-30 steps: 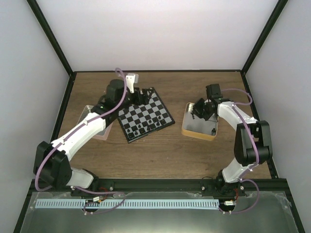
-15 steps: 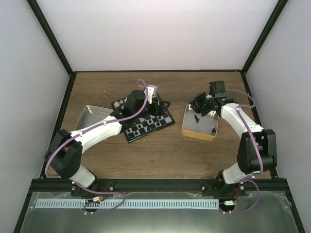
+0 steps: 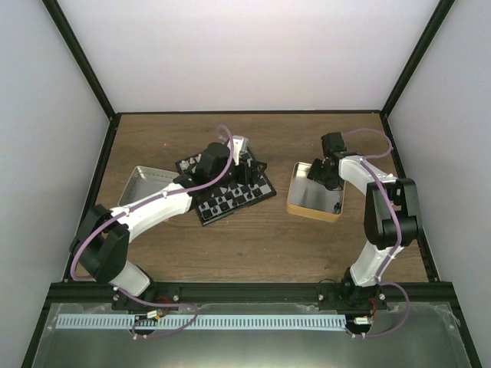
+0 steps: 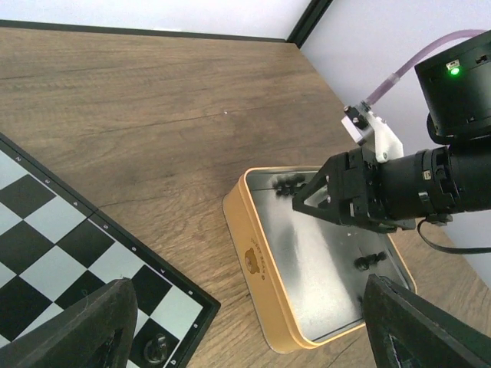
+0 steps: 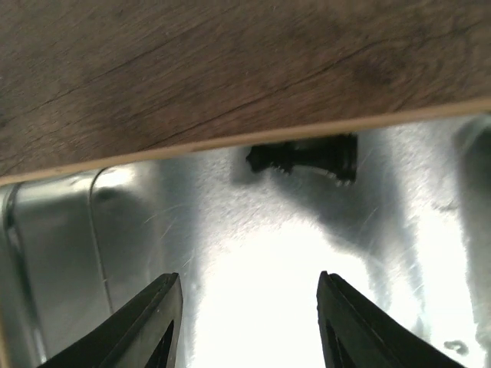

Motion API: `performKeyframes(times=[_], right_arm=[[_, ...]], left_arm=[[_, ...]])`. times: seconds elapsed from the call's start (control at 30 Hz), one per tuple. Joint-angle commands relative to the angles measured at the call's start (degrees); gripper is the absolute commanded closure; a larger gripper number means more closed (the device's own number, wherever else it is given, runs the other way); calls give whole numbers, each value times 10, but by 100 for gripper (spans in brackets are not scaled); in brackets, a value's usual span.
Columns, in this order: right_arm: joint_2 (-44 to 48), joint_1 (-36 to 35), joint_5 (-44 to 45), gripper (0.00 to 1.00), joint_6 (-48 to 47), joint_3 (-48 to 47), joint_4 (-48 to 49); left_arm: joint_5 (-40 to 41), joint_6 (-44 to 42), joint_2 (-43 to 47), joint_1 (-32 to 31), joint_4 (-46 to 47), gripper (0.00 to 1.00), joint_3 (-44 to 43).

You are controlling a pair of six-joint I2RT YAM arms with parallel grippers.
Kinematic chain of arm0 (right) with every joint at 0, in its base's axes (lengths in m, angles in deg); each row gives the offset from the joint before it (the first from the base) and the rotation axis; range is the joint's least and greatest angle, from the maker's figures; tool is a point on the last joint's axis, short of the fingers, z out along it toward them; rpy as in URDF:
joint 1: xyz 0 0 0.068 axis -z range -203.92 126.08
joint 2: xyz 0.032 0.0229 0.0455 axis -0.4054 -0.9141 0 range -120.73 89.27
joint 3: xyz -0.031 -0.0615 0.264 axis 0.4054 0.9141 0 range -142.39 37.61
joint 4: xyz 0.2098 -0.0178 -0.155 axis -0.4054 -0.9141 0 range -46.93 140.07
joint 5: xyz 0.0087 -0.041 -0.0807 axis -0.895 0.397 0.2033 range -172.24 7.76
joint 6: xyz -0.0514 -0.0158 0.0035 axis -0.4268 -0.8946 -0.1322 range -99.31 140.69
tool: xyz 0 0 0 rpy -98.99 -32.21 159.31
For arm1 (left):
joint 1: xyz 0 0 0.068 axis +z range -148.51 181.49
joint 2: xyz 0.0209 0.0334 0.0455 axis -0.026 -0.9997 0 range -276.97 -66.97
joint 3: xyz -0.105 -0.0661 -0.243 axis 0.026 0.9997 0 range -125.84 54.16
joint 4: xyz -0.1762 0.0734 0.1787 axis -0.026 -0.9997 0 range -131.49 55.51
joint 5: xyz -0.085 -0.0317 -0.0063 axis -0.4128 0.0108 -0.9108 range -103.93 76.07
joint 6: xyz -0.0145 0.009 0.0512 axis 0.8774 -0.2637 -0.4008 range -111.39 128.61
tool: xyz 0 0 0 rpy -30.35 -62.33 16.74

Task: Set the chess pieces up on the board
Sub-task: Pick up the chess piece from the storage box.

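Black and white checks are showing inside the thin black rim of the small square chessboard [image 3: 230,203] left of centre; the metal tin [image 3: 313,210] at centre right is gleaming silver inside, orange-gold outside.

The top external camera looks steeply down from behind the arm bases over the whole brown wooden table [image 3: 253,245]. The left wrist camera faces across a corner of the black-and-white checked chessboard [image 4: 54,253] toward the gold-walled square metal tin [image 4: 257,268]; the right wrist camera peers closely into it. All three share that tin.
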Motion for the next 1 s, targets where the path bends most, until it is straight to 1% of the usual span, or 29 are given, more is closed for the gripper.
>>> performKeyframes(times=[0.0, 0.13, 0.23, 0.33, 0.47, 0.57, 0.67, 0.73, 0.83, 0.9, 0.97], right_arm=[[-3, 2, 69, 50, -79, -18, 35], [-12, 2, 77, 51, -85, -8, 79], [-13, 3, 85, 50, -81, -4, 99], [-18, 2, 80, 51, -100, -3, 111], [-17, 2, 23, 49, -165, 7, 102], [-9, 1, -9, 47, -179, 18, 82], [-10, -9, -33, 41, -187, 24, 73], [-20, -28, -20, 38, -195, 18, 58], [-43, -53, 23, 38, -190, 4, 32], [-56, -59, 58, 40, -181, -4, 10], [-56, -65, 71, 41, -180, 1, 1]], left_arm=[[-2, -12, 14, 2, -7, 17, -13], [-3, -14, 13, 1, -9, 17, -14], [-2, -16, 13, 2, -14, 17, -16], [-2, -17, 14, 2, -16, 17, -16], [-1, -19, 18, 2, -22, 17, -15], [2, -20, 19, 2, -22, 17, -11], [1, -20, 17, 2, -22, 17, -11], [0, -20, 15, 3, -22, 17, -12], [-3, -22, 11, 3, -22, 17, -14], [-3, -23, 10, 3, -22, 17, -15], [-3, -24, 10, 3, -23, 17, -15]])
